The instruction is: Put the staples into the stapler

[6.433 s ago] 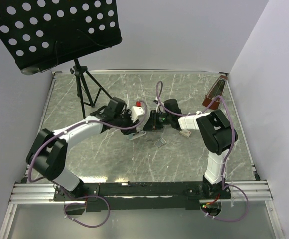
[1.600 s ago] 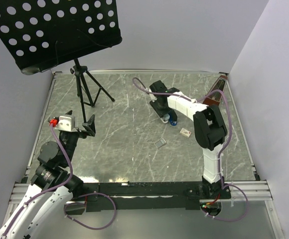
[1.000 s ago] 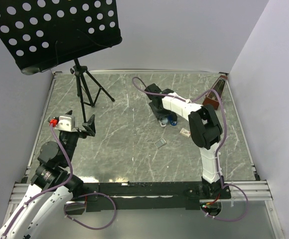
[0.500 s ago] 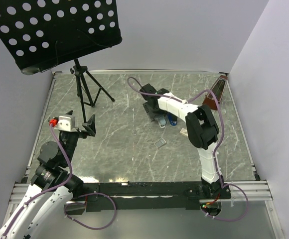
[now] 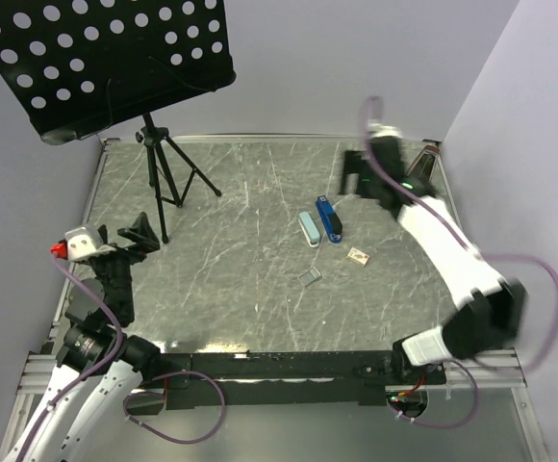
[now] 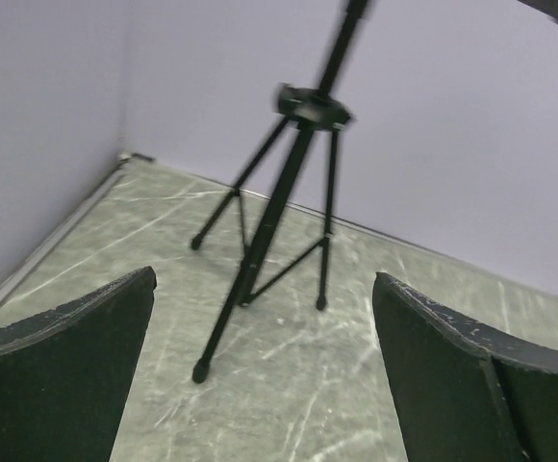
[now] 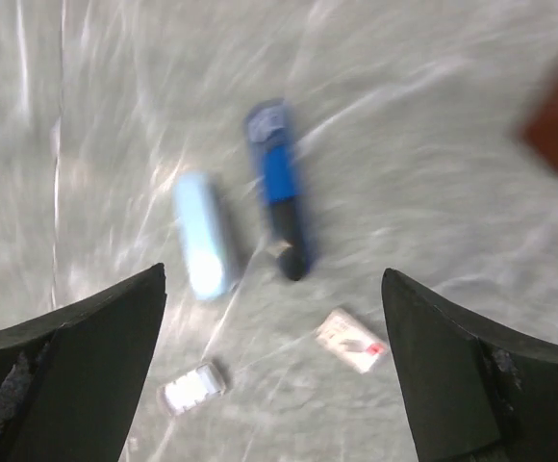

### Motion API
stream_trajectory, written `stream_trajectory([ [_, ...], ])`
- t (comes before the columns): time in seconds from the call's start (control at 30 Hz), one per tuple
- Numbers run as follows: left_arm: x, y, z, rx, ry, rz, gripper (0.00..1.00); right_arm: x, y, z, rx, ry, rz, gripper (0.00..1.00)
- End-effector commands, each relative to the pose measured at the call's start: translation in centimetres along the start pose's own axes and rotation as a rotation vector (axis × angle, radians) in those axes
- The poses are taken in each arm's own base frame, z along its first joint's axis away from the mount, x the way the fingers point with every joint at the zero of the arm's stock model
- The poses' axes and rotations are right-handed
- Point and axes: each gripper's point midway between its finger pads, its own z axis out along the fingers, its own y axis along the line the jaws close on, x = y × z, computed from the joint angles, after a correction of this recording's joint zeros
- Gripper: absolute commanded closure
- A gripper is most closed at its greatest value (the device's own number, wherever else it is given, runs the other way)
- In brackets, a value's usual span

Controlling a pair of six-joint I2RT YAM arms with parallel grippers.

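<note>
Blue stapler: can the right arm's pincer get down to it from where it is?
Probably yes. The right pincer hangs open, facing the stapler, and nothing lies over it. The pale blue piece beside it sits close but apart.

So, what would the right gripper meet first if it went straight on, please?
Most likely the stapler, roughly centred ahead of the right gripper; blur makes depth uncertain.

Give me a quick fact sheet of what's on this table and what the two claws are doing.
stapler: dark blue, flat on the table
pale blue piece: alongside stapler, apart
staples: silvery tray, loose on table
box: small, whitish, near the tray
left gripper: open, empty, facing tripod
right gripper: open, empty, above stapler
</note>
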Motion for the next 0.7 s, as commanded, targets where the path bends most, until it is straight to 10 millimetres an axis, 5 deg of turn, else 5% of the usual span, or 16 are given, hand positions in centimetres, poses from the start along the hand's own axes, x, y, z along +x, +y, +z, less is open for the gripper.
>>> stream_trajectory([
  [0.0,-2.9,2.5,-0.6,-0.134,-0.088,-0.099,0.01,-3.2,-5.7,-5.9,0.063,-0.246,0.245,0.00],
  [0.13,-4.6,4.0,-1.7,-0.174,-0.159,-0.116,0.01,-1.3,-10.6,-10.3,0.148,-0.385,0.351,0.00],
  [0.17,-5.0,4.2,-2.0,-0.173,-0.173,-0.125,0.01,-1.7,-11.3,-13.2,0.155,-0.476,0.370,0.00],
  [0.27,-6.5,4.7,-3.1,-0.162,-0.228,-0.169,0.01,-0.3,-12.4,-16.6,0.165,-0.614,0.367,0.00],
  [0.3,-7.2,4.8,-3.6,-0.154,-0.249,-0.183,0.01,1.1,-12.5,-16.3,0.167,-0.617,0.362,0.00],
  [0.33,-7.6,4.9,-3.9,-0.149,-0.261,-0.186,0.01,0.9,-12.8,-18.7,0.149,-0.717,0.382,0.00],
  [0.4,-8.0,4.9,-4.3,-0.133,-0.283,-0.190,0.00,2.8,-13.3,-18.6,0.156,-0.759,0.402,0.00],
  [0.43,-8.2,4.9,-4.5,-0.128,-0.288,-0.188,0.01,2.7,-13.5,-20.9,0.138,-0.863,0.423,0.00],
  [0.47,-8.4,5.0,-4.6,-0.123,-0.296,-0.194,0.01,3.7,-13.7,-20.3,0.149,-0.867,0.400,0.00],
  [0.53,-8.4,5.0,-4.6,-0.126,-0.297,-0.189,0.01,4.0,-13.8,-22.5,0.127,-0.972,0.384,0.00],
  [0.67,-8.8,5.5,-5.4,-0.126,-0.327,-0.212,0.01,5.2,-13.9,-23.4,0.124,-1.016,0.338,0.00],
])
